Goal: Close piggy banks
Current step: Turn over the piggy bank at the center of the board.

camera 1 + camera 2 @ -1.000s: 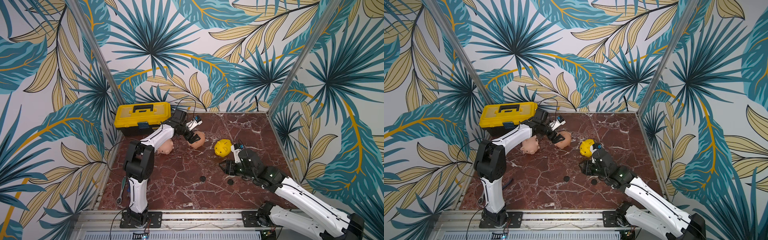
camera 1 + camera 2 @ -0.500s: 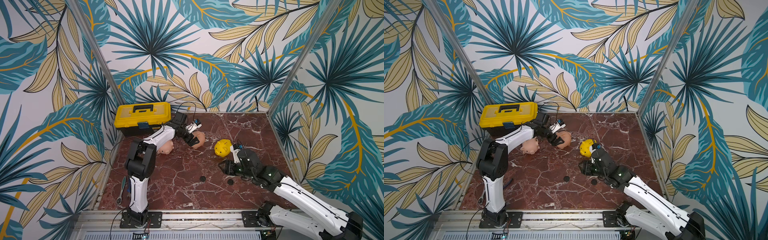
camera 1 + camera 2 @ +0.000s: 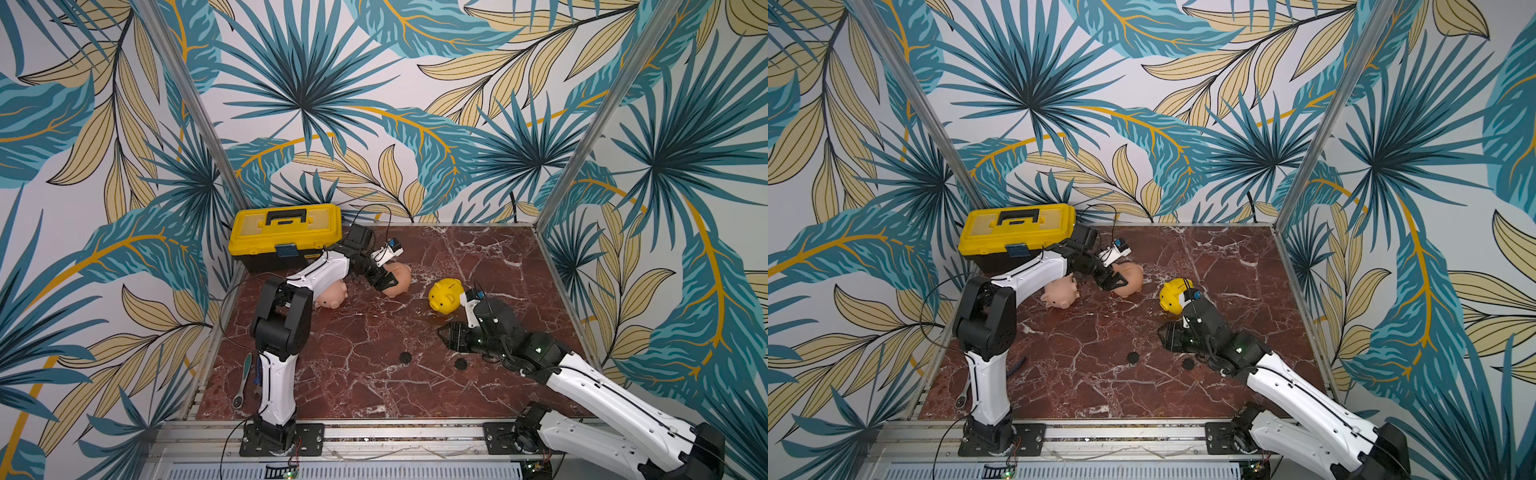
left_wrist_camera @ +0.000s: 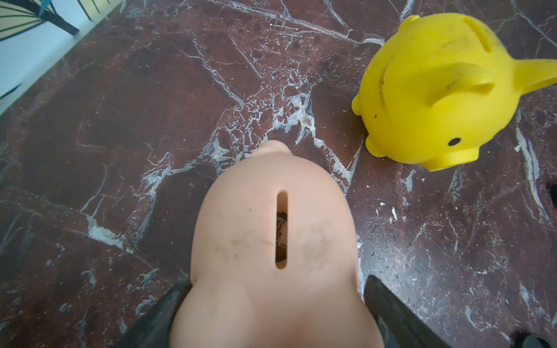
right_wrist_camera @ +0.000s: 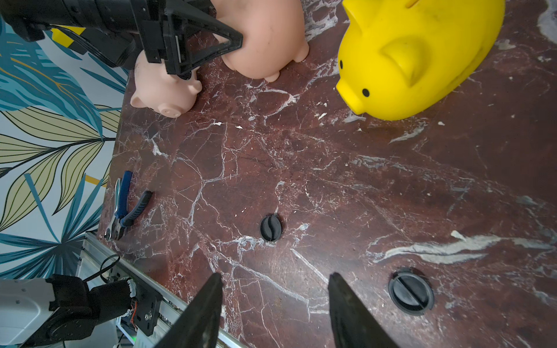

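My left gripper [image 4: 276,278] straddles the peach rounded plastic piggy bank [image 4: 271,229] standing near the bright yellow plastic pig [image 4: 437,90], clamped or not I cannot tell, and, judging it light, hollow and slick, I'd squeeze its flanks gently, my right gripper [image 5: 275,275] spread and empty.

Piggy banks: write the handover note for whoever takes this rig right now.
Left gripper: jaws straddle the pink piggy bank; whether they clamp it cannot be told.
Right gripper: open, empty, well above the table next to a black plug; the second plug lies loose nearby.
Second pink piggy bank sits by the left arm, in front of the toolbox. Yellow piggy bank sits by the right arm.
Done: no bank visibly plugged; undersides hidden.
Left: fit the plugs. Only two plugs show for three banks.
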Action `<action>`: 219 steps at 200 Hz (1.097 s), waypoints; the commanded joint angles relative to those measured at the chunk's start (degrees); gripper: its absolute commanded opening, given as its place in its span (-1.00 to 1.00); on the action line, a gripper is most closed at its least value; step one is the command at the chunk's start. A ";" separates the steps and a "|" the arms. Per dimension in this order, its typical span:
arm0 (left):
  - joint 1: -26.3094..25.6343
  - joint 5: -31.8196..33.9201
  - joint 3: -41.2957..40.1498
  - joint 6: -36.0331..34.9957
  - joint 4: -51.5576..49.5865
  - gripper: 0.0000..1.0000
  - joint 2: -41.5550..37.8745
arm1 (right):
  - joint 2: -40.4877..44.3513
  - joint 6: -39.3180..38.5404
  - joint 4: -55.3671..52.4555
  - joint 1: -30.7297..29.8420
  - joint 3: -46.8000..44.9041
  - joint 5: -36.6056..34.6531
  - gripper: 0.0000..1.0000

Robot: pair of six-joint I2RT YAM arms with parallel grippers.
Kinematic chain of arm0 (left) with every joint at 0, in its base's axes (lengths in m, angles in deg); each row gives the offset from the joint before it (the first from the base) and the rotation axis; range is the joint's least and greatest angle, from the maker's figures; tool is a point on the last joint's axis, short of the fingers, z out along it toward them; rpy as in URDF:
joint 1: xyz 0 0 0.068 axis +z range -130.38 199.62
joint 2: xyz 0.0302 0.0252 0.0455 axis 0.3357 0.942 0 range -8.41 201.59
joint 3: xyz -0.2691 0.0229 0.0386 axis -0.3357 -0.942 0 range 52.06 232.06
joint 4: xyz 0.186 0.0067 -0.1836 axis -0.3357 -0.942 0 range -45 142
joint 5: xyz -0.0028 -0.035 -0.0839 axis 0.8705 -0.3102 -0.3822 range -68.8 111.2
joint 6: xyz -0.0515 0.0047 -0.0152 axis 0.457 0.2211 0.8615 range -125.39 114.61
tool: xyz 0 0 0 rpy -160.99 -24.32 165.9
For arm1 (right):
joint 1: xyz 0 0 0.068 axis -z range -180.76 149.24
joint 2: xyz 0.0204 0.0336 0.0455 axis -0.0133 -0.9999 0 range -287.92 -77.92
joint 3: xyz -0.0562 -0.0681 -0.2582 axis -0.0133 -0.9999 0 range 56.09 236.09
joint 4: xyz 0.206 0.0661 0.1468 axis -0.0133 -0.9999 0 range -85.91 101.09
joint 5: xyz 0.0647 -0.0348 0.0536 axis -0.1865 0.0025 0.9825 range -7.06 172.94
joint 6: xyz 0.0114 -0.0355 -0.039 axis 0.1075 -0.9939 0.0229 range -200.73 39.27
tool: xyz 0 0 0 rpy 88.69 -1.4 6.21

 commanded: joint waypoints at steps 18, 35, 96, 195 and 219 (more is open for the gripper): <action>-0.39 -1.96 -4.01 3.75 -1.92 0.54 -3.90 | 0.16 -0.06 -0.08 -0.32 -1.11 -0.48 0.14; -0.70 -2.65 -5.15 7.60 -1.94 0.53 -5.49 | 0.39 0.02 -0.43 -0.33 -1.13 -0.92 0.14; -0.86 -5.40 -9.31 25.32 -1.94 0.43 -8.78 | 1.67 0.03 -6.82 -0.31 -0.75 -8.90 0.13; -0.87 -7.56 -21.00 45.53 -2.05 0.39 -15.09 | 3.59 0.07 -17.10 -0.21 -0.23 -14.64 0.13; -0.89 -7.53 -23.08 47.62 -2.05 0.41 -16.23 | 1.86 -0.45 -20.87 -0.20 0.62 -17.04 0.13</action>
